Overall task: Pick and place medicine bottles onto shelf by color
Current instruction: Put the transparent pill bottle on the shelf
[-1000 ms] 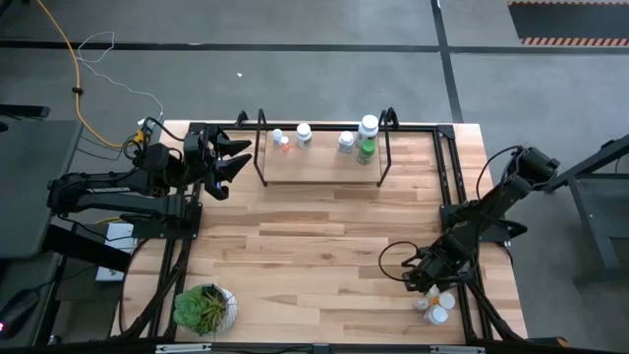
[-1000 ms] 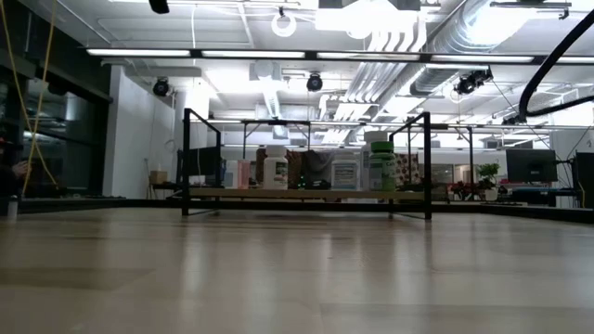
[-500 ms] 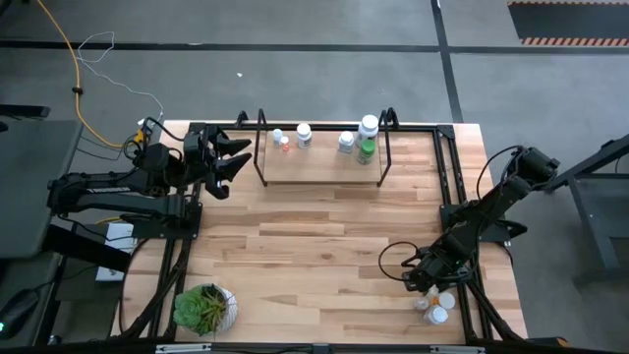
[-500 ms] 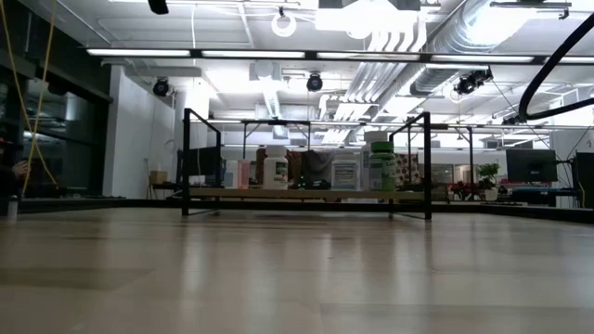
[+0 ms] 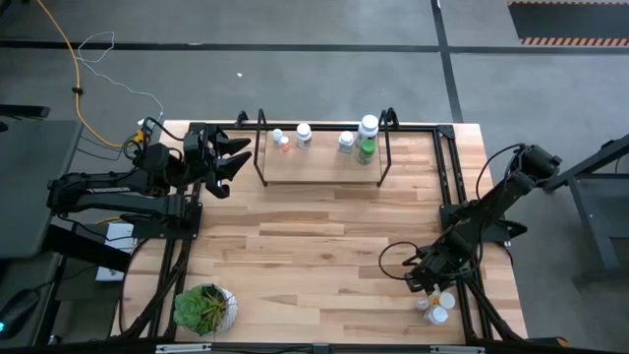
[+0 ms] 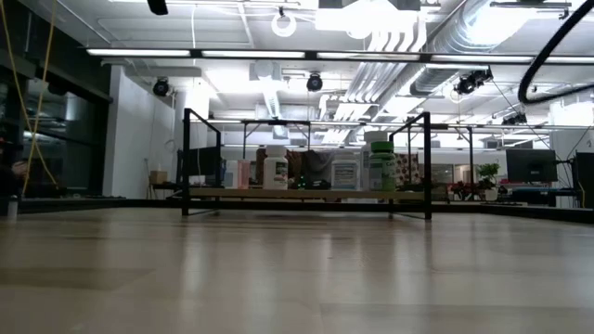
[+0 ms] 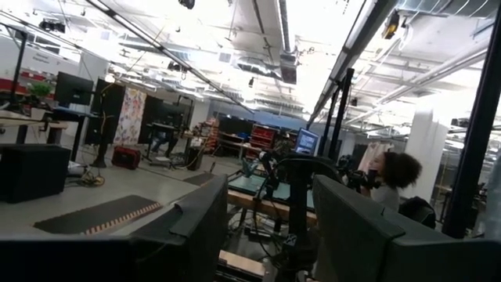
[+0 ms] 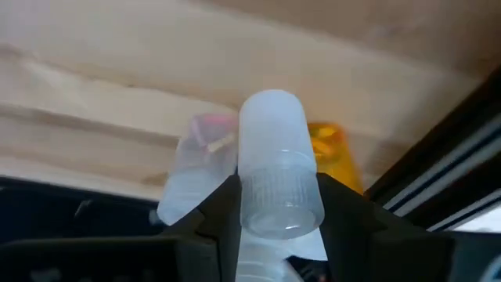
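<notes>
My right gripper [image 5: 426,279] [image 8: 278,205] hangs over the table's near right corner, shut on a white medicine bottle [image 8: 270,133]. Just behind it stand another white bottle [image 8: 194,174] with a pink label and an orange bottle [image 8: 329,149]; the high view shows this cluster of bottles [image 5: 439,307]. The shelf [image 5: 322,165] [image 6: 306,193] stands at the far middle and carries white bottles [image 5: 304,135], a small orange one [image 5: 285,145] and a green one [image 5: 367,149] [image 6: 381,167]. My left gripper [image 5: 234,157] [image 7: 270,235] waits open beside the shelf's left end. My right gripper pinches the white bottle's ribbed cap end [image 8: 305,205] between its two fingers [image 8: 223,215], one on each side. The fingers slant down from above. The bottle's body reaches away past the fingertips; whether it still rests on the table I cannot tell.
A potted green plant [image 5: 204,307] stands at the near left. A black frame rail [image 5: 454,206] runs along the table's right edge close to my right arm. Bare wood [image 5: 314,246] lies between the shelf and the near edge.
</notes>
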